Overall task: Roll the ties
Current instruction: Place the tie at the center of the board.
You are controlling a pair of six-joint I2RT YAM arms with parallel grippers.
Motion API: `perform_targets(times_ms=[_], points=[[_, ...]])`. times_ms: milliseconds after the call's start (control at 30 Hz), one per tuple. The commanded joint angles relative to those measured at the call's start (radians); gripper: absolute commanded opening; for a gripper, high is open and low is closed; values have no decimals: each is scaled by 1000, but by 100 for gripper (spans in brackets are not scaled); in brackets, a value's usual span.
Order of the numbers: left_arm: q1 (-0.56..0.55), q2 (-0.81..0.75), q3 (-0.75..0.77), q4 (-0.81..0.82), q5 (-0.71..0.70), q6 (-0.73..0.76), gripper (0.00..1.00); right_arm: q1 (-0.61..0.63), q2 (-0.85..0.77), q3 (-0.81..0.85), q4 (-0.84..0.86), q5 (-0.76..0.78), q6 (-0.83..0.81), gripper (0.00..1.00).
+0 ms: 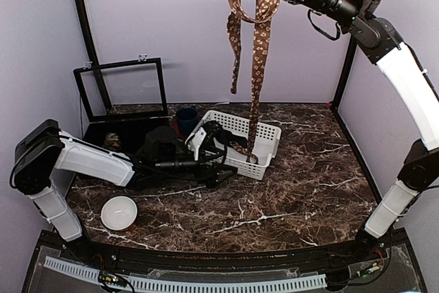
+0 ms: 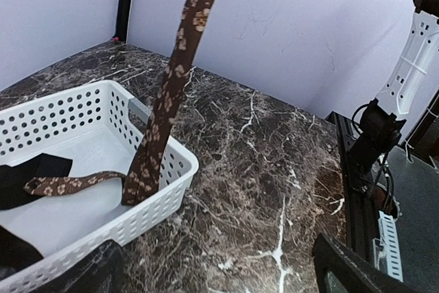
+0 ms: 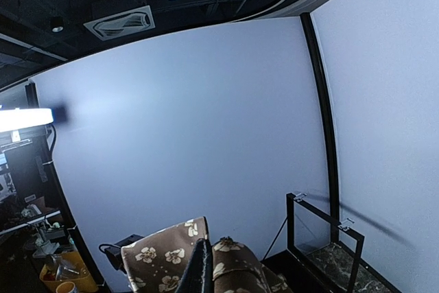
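While it hangs high over the tabletop (image 1: 309, 190), the tie (image 1: 259, 66) is draped over the right fingers (image 3: 200, 272), which are clamped together on the brown floral cloth part way along its length. Two strands drop from there. The shorter one ends in mid-air. The longer one runs down into the white perforated basket (image 1: 264, 166), and its end lies folded on the basket floor next to a black item (image 2: 34, 169), unclear what. Left fingers (image 2: 343, 272) are spread wide and hold nothing, low and just beside the basket, with the hanging strand a little ahead of them.

Handling judgement: the tie looks light, thin and fully limp, so it will likely swing, twist and fold on itself. The woven surface is probably not slippery, but a narrow strip can slide through a loose pinch. Not fragile. Best hold for rolling is likely one end, flat across the width, with the length laid straight on the tabletop first. The low strand above the basket rim looks easiest for the left fingers to reach.

Outward: white bowl (image 1: 119, 212) near the left arm's base, dark blue cup (image 1: 185, 120) just left of the basket, black-framed box (image 1: 123, 90) at back left. No brand, label or readable writing anywhere; the tie pattern is tan flowers only.
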Motion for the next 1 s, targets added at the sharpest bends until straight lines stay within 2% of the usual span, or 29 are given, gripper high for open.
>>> perform_targets(times_ms=[0,167,233,333,400,433,500,600,667,800,967], points=[[-32,145,130,209,-55,63,98,7,-27,-22,6,49,-36,0],[-55,328,265,275,-155,62,94,6,-79,-37,-27,90,-66,0],[-55,373,320,274,-175,59,83,5,-94,-52,-35,119,-78,0],[-55,386,377,228,-205,70,47,6,-127,-90,-47,186,-102,0],[-58,335,369,216,-190,81,13,4,-154,-121,-60,252,-123,0],[-63,296,356,217,-183,90,6,3,-169,-139,-66,292,-131,0],[-83,211,338,192,-158,134,0,-1,-200,-181,-71,369,-147,0],[-131,82,342,100,-149,207,0,-11,-252,-262,-58,469,-148,0],[-137,-28,312,94,-150,193,0,-18,-289,-323,-42,517,-145,0],[-134,-207,216,140,-267,181,0,-28,-338,-393,-44,546,-152,0],[-118,-284,229,11,-336,153,0,-30,-394,-480,-99,627,-168,0]])
